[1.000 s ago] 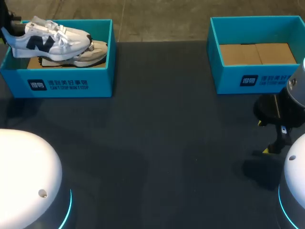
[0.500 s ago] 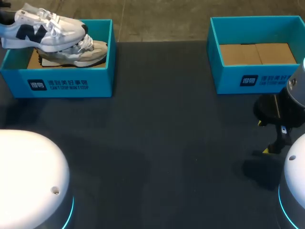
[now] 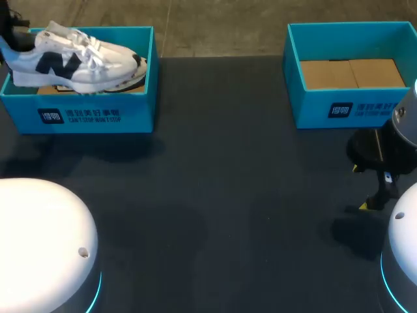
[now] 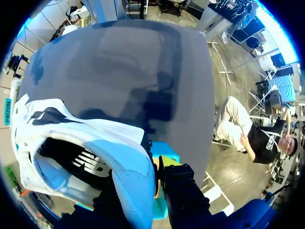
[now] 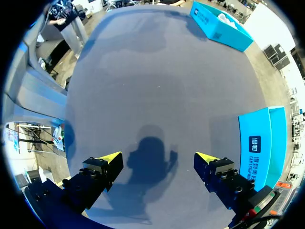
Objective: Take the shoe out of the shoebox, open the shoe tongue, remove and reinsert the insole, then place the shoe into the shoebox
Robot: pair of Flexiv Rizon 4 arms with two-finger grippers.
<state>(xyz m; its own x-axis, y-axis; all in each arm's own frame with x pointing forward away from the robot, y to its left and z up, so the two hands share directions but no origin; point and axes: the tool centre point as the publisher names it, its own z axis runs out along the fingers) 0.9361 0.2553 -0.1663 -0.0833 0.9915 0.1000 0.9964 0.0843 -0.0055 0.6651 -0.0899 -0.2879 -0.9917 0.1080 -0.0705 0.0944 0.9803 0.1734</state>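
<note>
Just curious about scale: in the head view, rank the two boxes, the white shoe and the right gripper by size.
1-2. left box, right box: look alike, unranked (right one runs off the edge).
3. shoe.
4. right gripper, smallest though nearer the camera.

Nothing much: dark grey matte worktop [image 3: 215,195], plus a second teal cardboard box [image 3: 313,107] lined with flat brown cardboard pieces [image 3: 352,73].

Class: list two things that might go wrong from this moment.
1. The left jaws pinch the white sneaker only at its heel; it may tilt or slip free.
2. Its sole hangs low over the front wall of the left shoebox and the second shoe; it may snag either.
</note>
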